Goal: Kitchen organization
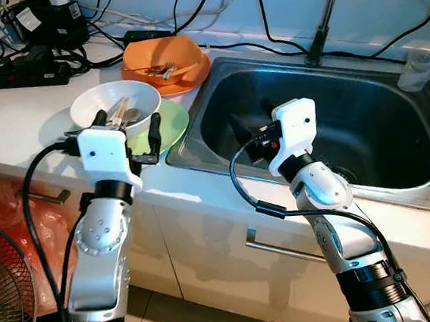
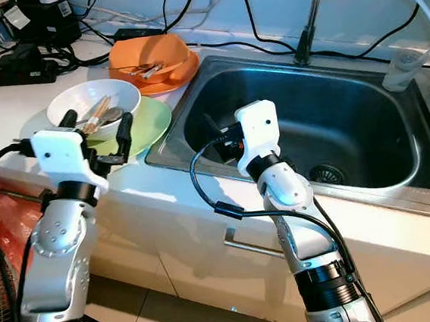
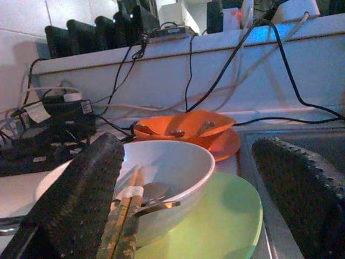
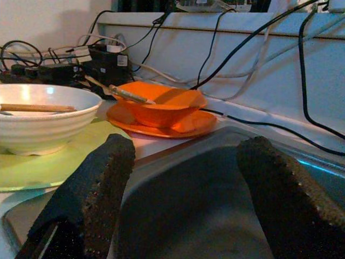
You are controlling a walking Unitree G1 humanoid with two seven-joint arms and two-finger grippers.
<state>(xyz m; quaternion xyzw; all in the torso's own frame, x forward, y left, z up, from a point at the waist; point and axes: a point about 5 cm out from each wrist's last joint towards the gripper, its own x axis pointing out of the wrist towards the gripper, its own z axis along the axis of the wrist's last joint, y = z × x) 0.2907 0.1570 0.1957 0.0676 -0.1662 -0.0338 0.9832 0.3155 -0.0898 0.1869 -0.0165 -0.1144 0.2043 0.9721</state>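
left claw [image 1: 127, 130] gapes empty at white bowl [image 1: 115, 103], touching nothing

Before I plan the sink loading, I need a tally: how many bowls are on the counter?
2. The white bowl sits on the green plate in front of the left gripper; the orange bowl sits on the orange plate behind it.

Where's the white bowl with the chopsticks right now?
The white bowl sits on the green plate on the counter left of the sink, in front of the orange bowl, with the left gripper open at it.
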